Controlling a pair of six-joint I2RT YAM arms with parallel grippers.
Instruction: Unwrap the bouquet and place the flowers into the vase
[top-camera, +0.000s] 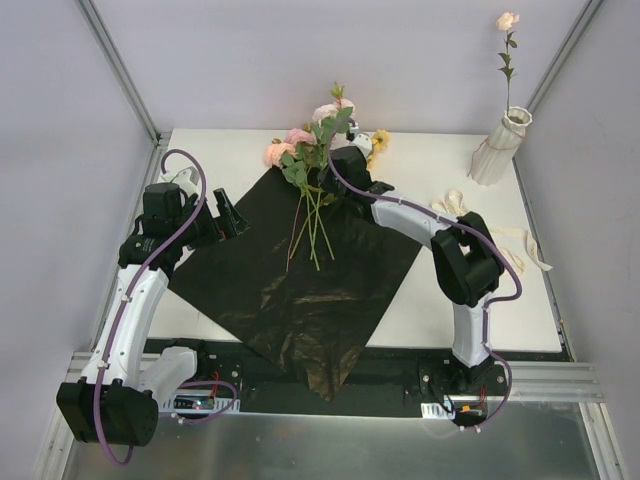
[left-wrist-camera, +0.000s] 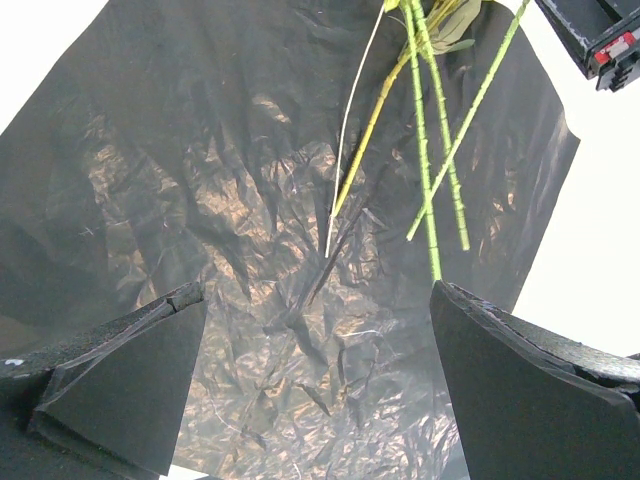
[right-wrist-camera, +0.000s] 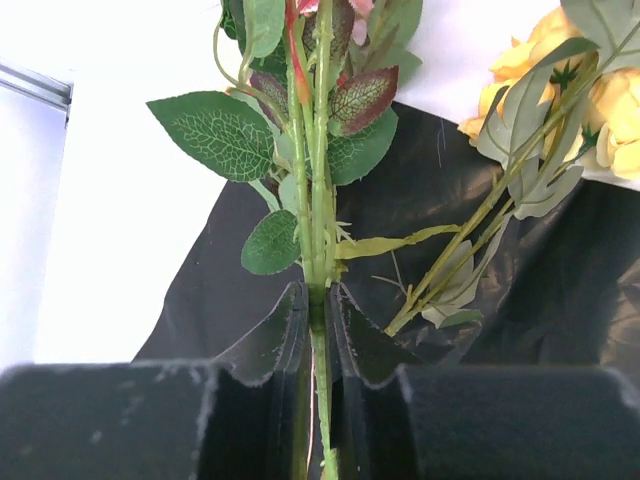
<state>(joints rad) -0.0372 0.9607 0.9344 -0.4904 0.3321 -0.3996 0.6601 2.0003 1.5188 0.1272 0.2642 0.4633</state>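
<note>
The black sheet (top-camera: 300, 290) lies spread flat on the table, with the flowers (top-camera: 310, 150) resting across its far corner, pink and peach heads pointing away. My right gripper (top-camera: 345, 160) is shut on green flower stems (right-wrist-camera: 320, 200) just below their leaves; yellow flowers (right-wrist-camera: 530, 60) lie beside it on the right. The white ribbed vase (top-camera: 497, 148) stands at the back right with one peach flower (top-camera: 508, 22) upright in it. My left gripper (top-camera: 235, 218) hangs open above the sheet's left part (left-wrist-camera: 200, 200), nothing between its fingers; loose stems (left-wrist-camera: 425, 150) lie ahead of it.
A cream ribbon (top-camera: 500, 235) lies loose on the white table right of the right arm. Metal frame posts and grey walls close in the back and sides. The sheet's near corner hangs over the table's front edge (top-camera: 320, 385).
</note>
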